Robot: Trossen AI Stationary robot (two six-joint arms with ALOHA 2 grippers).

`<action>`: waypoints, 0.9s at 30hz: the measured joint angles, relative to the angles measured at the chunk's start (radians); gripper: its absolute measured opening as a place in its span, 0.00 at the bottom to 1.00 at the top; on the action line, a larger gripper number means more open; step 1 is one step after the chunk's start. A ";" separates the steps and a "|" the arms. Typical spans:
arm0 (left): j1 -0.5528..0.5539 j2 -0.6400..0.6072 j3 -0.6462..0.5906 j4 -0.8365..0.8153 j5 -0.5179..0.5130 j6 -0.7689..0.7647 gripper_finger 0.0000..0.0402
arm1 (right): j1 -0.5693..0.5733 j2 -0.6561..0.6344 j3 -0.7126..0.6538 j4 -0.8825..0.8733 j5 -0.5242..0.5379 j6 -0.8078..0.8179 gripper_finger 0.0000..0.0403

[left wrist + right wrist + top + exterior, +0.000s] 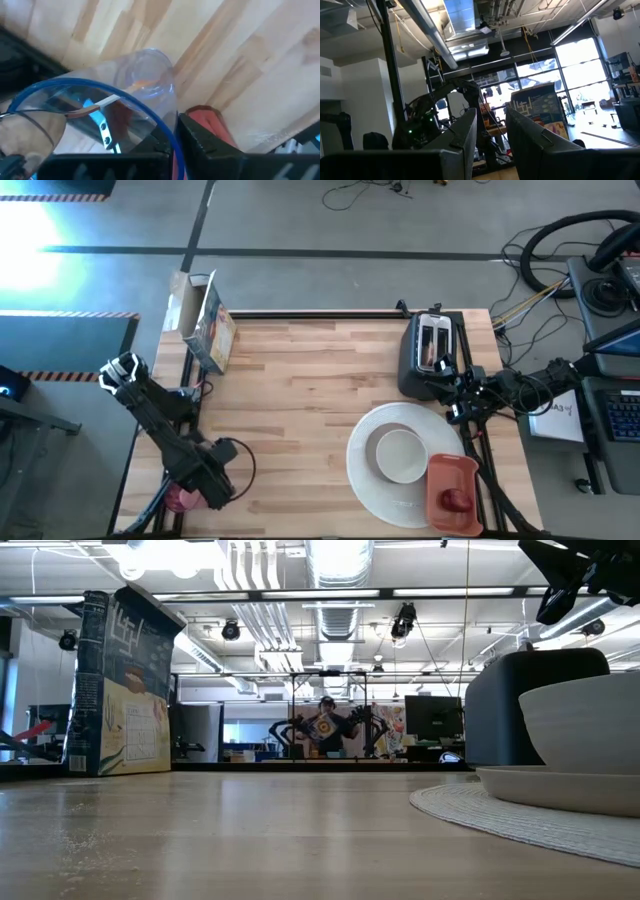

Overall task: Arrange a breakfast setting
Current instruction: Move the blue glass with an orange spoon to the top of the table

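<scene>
Over table's corner, left hand (190, 490) grips clear glass (125, 100).

Left claw (210, 485) shut — right claw (452, 395) parted.

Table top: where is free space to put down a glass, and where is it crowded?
Bare wood lies between the cereal box and the toaster, and down the middle to the near edge. Crowded: the right near corner with the big plate, bowl and tray.
</scene>
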State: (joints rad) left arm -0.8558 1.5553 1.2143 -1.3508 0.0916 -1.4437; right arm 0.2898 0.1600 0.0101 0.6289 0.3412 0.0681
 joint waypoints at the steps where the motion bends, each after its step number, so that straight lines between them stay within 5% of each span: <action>1: 0.006 0.000 0.003 0.010 -0.001 0.021 0.01 | 0.000 0.000 0.000 0.000 0.000 0.000 0.24; 11: 0.148 0.000 0.020 0.040 -0.052 0.306 0.00 | 0.000 0.000 0.000 0.000 0.000 0.000 0.24; 27: 0.682 0.000 0.020 0.213 -0.134 1.061 0.00 | 0.000 0.000 0.000 0.000 0.000 0.000 0.24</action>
State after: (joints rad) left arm -0.1740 1.5555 1.2339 -1.1378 -0.0429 -0.3827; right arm 0.2899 0.1598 0.0101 0.6285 0.3412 0.0681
